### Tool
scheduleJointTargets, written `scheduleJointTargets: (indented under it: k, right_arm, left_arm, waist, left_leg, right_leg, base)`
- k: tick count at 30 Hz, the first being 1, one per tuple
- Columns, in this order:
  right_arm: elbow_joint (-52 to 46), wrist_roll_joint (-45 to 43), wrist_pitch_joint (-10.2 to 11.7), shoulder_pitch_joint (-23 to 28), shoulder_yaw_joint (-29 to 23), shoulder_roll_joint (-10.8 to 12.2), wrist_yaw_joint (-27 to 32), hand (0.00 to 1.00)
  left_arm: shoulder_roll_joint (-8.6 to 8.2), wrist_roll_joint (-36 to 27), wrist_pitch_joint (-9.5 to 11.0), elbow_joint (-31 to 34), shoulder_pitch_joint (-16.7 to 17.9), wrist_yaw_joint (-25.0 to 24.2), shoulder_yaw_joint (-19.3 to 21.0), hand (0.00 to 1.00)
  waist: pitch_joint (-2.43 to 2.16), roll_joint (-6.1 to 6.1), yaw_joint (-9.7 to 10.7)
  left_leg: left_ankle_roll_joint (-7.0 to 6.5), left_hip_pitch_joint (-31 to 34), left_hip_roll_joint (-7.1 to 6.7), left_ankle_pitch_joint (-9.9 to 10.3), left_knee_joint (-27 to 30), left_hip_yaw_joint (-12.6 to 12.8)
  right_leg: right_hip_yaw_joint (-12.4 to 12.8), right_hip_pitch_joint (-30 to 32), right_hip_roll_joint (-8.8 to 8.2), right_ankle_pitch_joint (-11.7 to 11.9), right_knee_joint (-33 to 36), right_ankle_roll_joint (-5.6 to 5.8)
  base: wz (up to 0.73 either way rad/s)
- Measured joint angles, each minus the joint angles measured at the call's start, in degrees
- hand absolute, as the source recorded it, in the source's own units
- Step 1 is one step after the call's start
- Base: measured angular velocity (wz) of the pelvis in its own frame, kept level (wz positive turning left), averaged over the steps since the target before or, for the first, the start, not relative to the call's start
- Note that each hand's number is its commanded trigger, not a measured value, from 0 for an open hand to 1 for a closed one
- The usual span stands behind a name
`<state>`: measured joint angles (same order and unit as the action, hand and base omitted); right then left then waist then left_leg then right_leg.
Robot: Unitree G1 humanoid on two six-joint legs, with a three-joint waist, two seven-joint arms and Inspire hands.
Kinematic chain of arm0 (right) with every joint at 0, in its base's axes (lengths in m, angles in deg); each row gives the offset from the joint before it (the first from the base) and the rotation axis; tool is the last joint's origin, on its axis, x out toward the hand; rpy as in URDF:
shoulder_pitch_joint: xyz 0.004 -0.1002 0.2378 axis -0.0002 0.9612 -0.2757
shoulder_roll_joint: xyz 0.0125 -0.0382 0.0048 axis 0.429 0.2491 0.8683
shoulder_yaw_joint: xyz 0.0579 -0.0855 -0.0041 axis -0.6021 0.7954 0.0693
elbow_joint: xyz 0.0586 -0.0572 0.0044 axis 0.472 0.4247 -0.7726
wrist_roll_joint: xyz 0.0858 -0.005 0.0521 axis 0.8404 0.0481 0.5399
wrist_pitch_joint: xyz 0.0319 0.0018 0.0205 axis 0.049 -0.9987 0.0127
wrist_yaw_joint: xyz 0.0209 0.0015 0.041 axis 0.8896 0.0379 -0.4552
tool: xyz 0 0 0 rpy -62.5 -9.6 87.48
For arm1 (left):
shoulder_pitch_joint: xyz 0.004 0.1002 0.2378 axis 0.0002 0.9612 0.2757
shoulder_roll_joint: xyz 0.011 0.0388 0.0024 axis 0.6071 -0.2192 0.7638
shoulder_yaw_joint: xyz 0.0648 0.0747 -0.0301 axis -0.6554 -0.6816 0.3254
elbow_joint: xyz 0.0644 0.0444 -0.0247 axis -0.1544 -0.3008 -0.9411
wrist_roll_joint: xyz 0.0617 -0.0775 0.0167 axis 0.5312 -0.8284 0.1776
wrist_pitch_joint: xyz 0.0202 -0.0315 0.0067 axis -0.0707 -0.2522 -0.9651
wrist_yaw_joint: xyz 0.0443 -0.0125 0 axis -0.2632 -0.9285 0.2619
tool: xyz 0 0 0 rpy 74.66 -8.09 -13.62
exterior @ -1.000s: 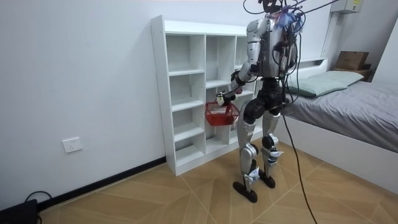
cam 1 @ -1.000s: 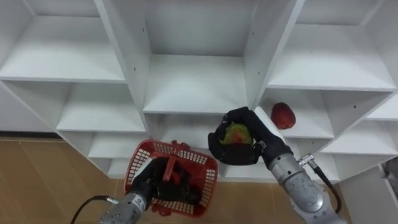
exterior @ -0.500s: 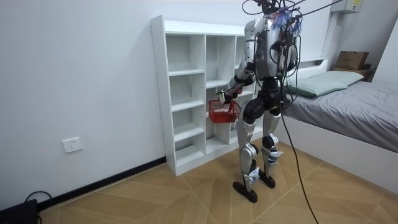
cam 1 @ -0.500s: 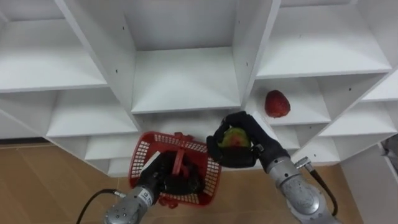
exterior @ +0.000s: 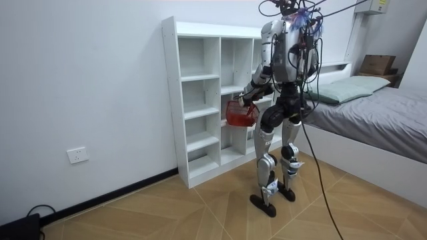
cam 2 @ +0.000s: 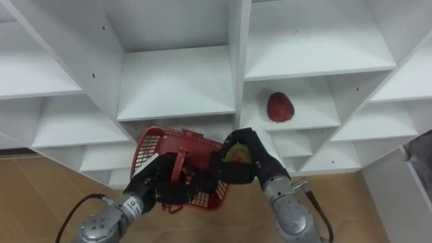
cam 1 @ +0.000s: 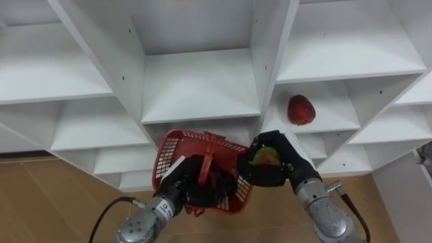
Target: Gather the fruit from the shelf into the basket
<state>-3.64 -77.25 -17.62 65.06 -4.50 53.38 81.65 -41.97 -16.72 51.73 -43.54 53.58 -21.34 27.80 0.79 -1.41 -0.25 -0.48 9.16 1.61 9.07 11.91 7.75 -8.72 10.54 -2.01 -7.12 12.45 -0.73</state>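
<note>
My left hand is shut on the handle of a red mesh basket, held up in front of the white closet. Right beside the basket's right rim, my right hand is shut on a green-and-red fruit. A red fruit lies on a shelf in the closet's right column, above and to the right of my right hand. In the room view I stand facing the closet with the basket at waist height.
The closet's other shelves hold nothing. Wooden floor lies below. In the room view a bed stands behind me on the room view's right, and a wall socket is on the room view's left.
My left hand has raised the basket and swung it right, toward my right hand. My right hand with the fruit has dropped slightly to the basket's rim.
</note>
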Motion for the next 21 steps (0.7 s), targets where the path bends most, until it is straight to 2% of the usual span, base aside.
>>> scheduleJointTargets:
  k: [6, 12, 21]
  right_arm:
    - [2.93, 0.1, -0.11, -0.47, 0.27, 0.0, 1.68, 1.0]
    - [6.48, 0.46, -0.34, -1.88, 0.14, 0.1, 2.01, 1.0]
    - [6.67, 2.33, -1.5, -4.0, 0.08, 0.18, 2.53, 1.0]
  left_arm:
    - [0.0, -1.43, -0.02, 3.61, 1.14, -1.43, -1.76, 1.0]
    - [0.29, -4.23, -0.19, 4.56, 1.2, -1.95, -3.14, 1.0]
    - [0.06, -7.52, -0.31, 5.07, 1.22, -4.14, -5.07, 1.0]
  waist:
    - [-0.01, 0.02, -0.03]
    - [-0.03, 0.05, 0.09]
    - [-0.07, 0.12, 0.06]
  left_leg:
    - [0.0, 0.01, 0.0, -0.02, 0.11, 0.03]
    - [0.0, 0.06, 0.0, -0.02, 0.24, 0.14]
    - [0.0, 0.29, 0.08, -0.02, 0.44, 0.66]
  right_leg:
    - [0.06, -0.06, -0.02, -0.05, 0.02, 0.03]
    - [0.18, 0.06, -0.02, -0.08, 0.09, 0.03]
    - [0.73, 0.63, 0.0, -0.06, 0.45, 0.0]
  base:
    - [0.0]
    - [0.0]
    - [-0.02]
